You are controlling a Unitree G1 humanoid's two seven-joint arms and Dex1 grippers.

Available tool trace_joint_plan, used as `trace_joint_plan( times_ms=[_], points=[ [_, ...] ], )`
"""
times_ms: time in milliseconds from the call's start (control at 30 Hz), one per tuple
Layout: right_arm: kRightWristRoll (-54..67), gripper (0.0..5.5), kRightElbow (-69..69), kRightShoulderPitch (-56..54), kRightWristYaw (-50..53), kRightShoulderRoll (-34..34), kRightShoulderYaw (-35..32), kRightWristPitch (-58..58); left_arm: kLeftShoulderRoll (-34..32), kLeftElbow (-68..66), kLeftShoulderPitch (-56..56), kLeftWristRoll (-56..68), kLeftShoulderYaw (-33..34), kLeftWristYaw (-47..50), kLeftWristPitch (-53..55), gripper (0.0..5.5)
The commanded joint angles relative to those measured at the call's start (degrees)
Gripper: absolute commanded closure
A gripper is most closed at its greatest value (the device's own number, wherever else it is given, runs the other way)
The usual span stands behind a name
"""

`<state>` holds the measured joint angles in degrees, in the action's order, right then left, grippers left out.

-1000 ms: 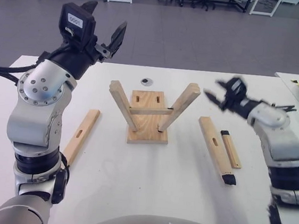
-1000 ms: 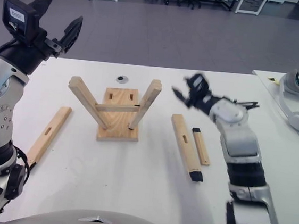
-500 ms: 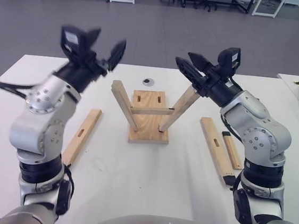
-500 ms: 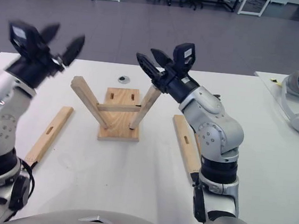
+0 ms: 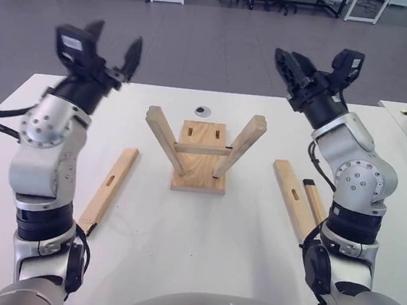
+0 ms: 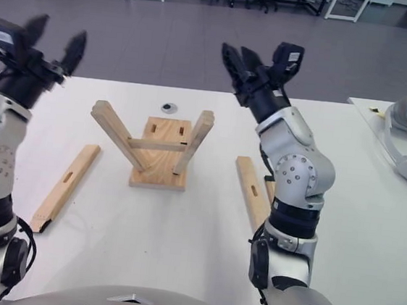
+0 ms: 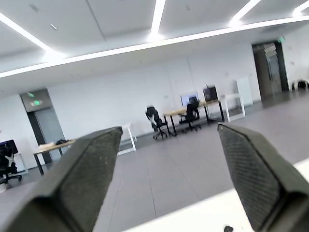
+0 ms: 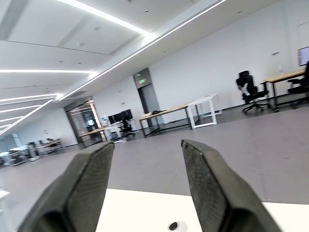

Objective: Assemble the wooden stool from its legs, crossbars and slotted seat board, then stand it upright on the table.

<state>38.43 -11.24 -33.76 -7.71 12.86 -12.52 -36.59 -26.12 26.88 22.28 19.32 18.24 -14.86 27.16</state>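
**Half-built stool on the table, both grippers raised and empty**

One slotted seat board lay flat on the table. Two legs stood in it, splayed outward: the left fitted leg and the right fitted leg, joined by one fitted crossbar. Two more legs lay flat. The left loose leg was well to the left of the seat board, the right loose leg to its right. One loose crossbar lay just beside that leg, on the side away from the seat board. One small round disc sat behind the seat board. The left gripper hung high, up and left of the seat board, fingers spread and empty. The right gripper hung high, up and right of it, likewise spread, well apart from every piece.
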Motion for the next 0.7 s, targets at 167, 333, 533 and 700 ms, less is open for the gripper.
trace_joint_plan(
  times_ms=[167,333,533,700],
  points=[
    [-26.44,2.89,15.31,11.35,-11.48,7.71,30.0,6.56,0.07,-28.67,-15.82,-8.9,-9.19,-7.71,-9.33,1.84],
    [-31.35,2.89,23.74,9.57,-14.45,3.71,32.25,14.35,1.35,-43.3,-9.45,-14.86,-17.2,-12.28,-21.05,1.84],
    [-35.16,2.89,32.87,7.62,-19.08,3.65,30.96,26.21,3.04,-52.48,-4.57,-17.66,-21.56,-15.56,-31.58,1.84],
    [-36.42,2.89,36.37,6.75,-26.86,3.38,32.3,35.46,2.53,-60.06,-3.07,-20.86,-24.43,-17.26,-34.06,1.84]
  ],
)
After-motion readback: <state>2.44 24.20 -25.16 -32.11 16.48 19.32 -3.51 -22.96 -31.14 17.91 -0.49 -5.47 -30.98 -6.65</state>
